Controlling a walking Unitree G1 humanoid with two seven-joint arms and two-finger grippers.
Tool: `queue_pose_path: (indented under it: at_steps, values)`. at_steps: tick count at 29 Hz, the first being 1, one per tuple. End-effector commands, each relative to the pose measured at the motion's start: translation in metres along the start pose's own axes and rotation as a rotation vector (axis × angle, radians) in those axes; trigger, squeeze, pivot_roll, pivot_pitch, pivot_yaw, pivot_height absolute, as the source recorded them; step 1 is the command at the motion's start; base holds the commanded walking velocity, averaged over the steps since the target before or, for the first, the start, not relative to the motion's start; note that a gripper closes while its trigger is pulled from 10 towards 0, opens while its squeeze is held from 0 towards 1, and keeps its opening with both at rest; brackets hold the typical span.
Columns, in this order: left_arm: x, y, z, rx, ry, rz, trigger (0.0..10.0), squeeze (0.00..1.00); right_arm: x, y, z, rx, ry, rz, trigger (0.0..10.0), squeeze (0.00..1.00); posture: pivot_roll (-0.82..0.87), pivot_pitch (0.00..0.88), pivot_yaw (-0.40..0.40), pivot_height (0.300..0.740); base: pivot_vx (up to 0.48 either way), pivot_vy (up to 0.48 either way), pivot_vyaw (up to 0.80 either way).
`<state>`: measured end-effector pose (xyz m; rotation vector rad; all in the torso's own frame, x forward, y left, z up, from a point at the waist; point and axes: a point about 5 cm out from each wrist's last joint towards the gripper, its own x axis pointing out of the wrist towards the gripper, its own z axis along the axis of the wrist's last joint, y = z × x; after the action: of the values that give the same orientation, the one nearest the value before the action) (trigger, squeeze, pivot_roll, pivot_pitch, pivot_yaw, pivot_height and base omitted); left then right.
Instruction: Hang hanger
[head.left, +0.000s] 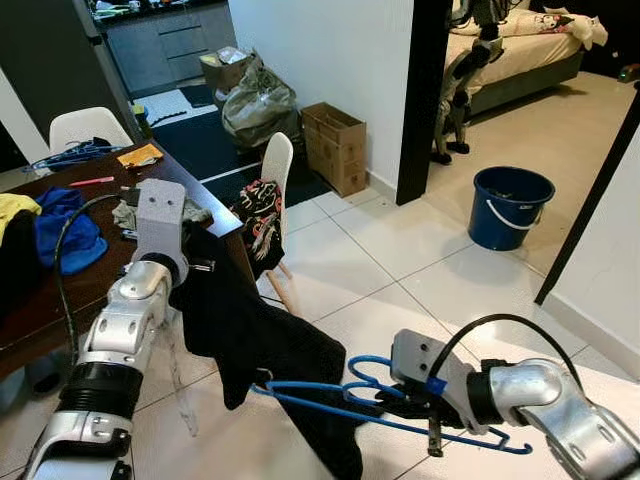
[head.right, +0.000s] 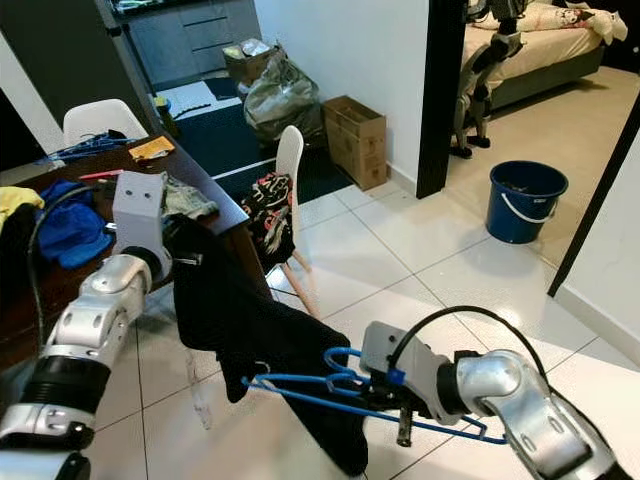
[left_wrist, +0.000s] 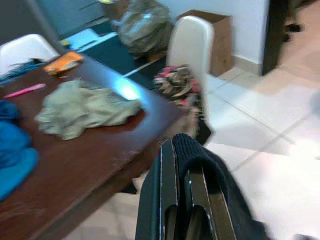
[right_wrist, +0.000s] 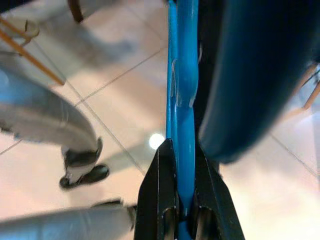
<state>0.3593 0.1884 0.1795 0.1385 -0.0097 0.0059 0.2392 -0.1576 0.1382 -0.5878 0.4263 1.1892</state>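
A black garment (head.left: 250, 330) hangs from my left gripper (head.left: 200, 262), which is shut on its upper edge beside the table corner; in the left wrist view the cloth (left_wrist: 200, 155) drapes over the black fingers (left_wrist: 170, 200). My right gripper (head.left: 405, 398) is shut on a blue plastic hanger (head.left: 330, 395), held low and roughly level over the tiled floor. The hanger's left tip sits against the lower part of the garment. In the right wrist view the blue hanger (right_wrist: 181, 115) runs straight out between the fingers (right_wrist: 160, 195).
A dark wooden table (head.left: 110, 270) with blue and olive clothes stands at the left. A white chair (head.left: 275, 175) with a patterned cloth is behind the garment. A cardboard box (head.left: 335, 145), bags, and a blue bucket (head.left: 510, 205) lie farther off on the tiles.
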Motion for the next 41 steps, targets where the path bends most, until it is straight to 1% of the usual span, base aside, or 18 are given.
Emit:
queue_pose_path:
  at_steps: [1, 5, 6, 8, 9, 10, 11, 13, 15, 17, 18, 21, 24, 28, 30, 33, 37, 41]
  values:
    - [0.002, -0.001, 0.016, 0.018, -0.068, 0.006, 10.0, 0.0, 0.002, 0.003, 0.004, 0.004, -0.018, 0.014, 10.0, 0.0, -0.08, 0.0, 0.107, 0.74, 0.0, 0.0, 0.0]
    - [0.003, -0.003, 0.016, 0.012, -0.069, 0.019, 10.0, 0.0, 0.002, 0.011, 0.009, 0.016, -0.051, 0.083, 10.0, 0.0, -0.08, 0.0, 0.107, 0.74, 0.0, 0.0, 0.0]
    - [0.004, -0.003, 0.016, 0.008, -0.071, 0.025, 10.0, 0.0, 0.001, 0.014, 0.012, 0.024, -0.074, 0.111, 10.0, 0.0, -0.08, 0.0, 0.104, 0.74, 0.0, 0.0, 0.0]
    - [0.004, -0.004, 0.016, 0.006, -0.073, 0.028, 10.0, 0.0, 0.003, 0.014, 0.013, 0.025, -0.077, 0.108, 10.0, 0.0, -0.08, 0.0, 0.104, 0.74, 0.0, 0.0, 0.0]
    - [0.004, -0.004, 0.018, -0.002, -0.085, 0.04, 10.0, 0.0, 0.008, 0.012, 0.013, 0.02, -0.067, 0.088, 10.0, 0.0, -0.07, 0.0, 0.1, 0.74, 0.0, 0.0, 0.0]
    - [0.004, -0.004, 0.018, -0.002, -0.085, 0.04, 10.0, 0.0, 0.008, 0.012, 0.013, 0.02, -0.067, 0.088, 10.0, 0.0, -0.07, 0.0, 0.1, 0.74, 0.0, 0.0, 0.0]
    - [0.005, -0.004, 0.02, -0.011, -0.098, 0.05, 10.0, 0.0, 0.013, 0.011, 0.012, 0.013, -0.055, 0.072, 10.0, 0.0, -0.07, 0.0, 0.1, 0.74, 0.0, 0.0, 0.0]
    - [0.005, -0.007, 0.024, -0.061, -0.121, 0.054, 10.0, 0.0, 0.023, 0.007, 0.013, 0.036, -0.058, 0.028, 10.0, 0.0, -0.07, 0.0, 0.1, 0.74, 0.0, 0.0, 0.0]
    - [0.006, -0.008, 0.025, -0.074, -0.127, 0.054, 10.0, 0.0, 0.026, 0.006, 0.014, 0.043, -0.06, 0.017, 10.0, 0.0, -0.07, 0.0, 0.1, 0.74, 0.0, 0.0, 0.0]
    - [0.006, -0.014, 0.028, -0.087, -0.142, 0.048, 10.0, 0.0, 0.038, 0.002, 0.017, 0.061, -0.067, -0.039, 10.0, 0.0, -0.07, 0.0, 0.103, 0.74, 0.0, 0.0, 0.0]
    - [0.006, -0.014, 0.028, -0.087, -0.142, 0.048, 10.0, 0.0, 0.038, 0.002, 0.017, 0.061, -0.067, -0.039, 10.0, 0.0, -0.07, 0.0, 0.103, 0.74, 0.0, 0.0, 0.0]
    - [0.006, -0.022, 0.029, -0.094, -0.149, 0.044, 10.0, 0.0, 0.047, -0.001, 0.024, 0.093, -0.094, -0.084, 10.0, 0.0, -0.06, 0.0, 0.106, 0.74, 0.0, 0.0, 0.0]
    - [0.005, -0.024, 0.028, -0.093, -0.15, 0.046, 10.0, 0.0, 0.049, 0.0, 0.027, 0.104, -0.107, -0.085, 10.0, 0.0, -0.06, 0.0, 0.106, 0.74, 0.0, 0.0, 0.0]
    - [0.005, -0.024, 0.025, -0.078, -0.145, 0.077, 10.0, 0.0, 0.054, 0.006, 0.032, 0.109, -0.128, -0.058, 10.0, 0.0, -0.07, 0.0, 0.108, 0.74, 0.0, 0.0, 0.0]
    - [0.006, -0.022, 0.023, -0.063, -0.146, 0.125, 10.0, 0.0, 0.058, 0.01, 0.038, 0.115, -0.149, -0.039, 10.0, 0.0, -0.07, 0.0, 0.112, 0.74, 0.0, 0.0, 0.0]
    - [0.006, -0.018, 0.023, -0.055, -0.15, 0.176, 10.0, 0.0, 0.061, 0.011, 0.042, 0.115, -0.151, -0.039, 10.0, 0.0, -0.07, 0.0, 0.109, 0.74, 0.0, 0.0, 0.0]
    - [0.006, -0.019, 0.024, -0.054, -0.153, 0.182, 10.0, 0.0, 0.062, 0.011, 0.043, 0.117, -0.152, -0.04, 10.0, 0.0, -0.07, 0.0, 0.109, 0.74, 0.0, 0.0, 0.0]
    - [0.006, -0.024, 0.026, -0.063, -0.159, 0.167, 10.0, 0.0, 0.063, 0.006, 0.041, 0.113, -0.121, -0.077, 10.0, 0.0, -0.07, 0.0, 0.107, 0.74, 0.0, 0.0, 0.0]
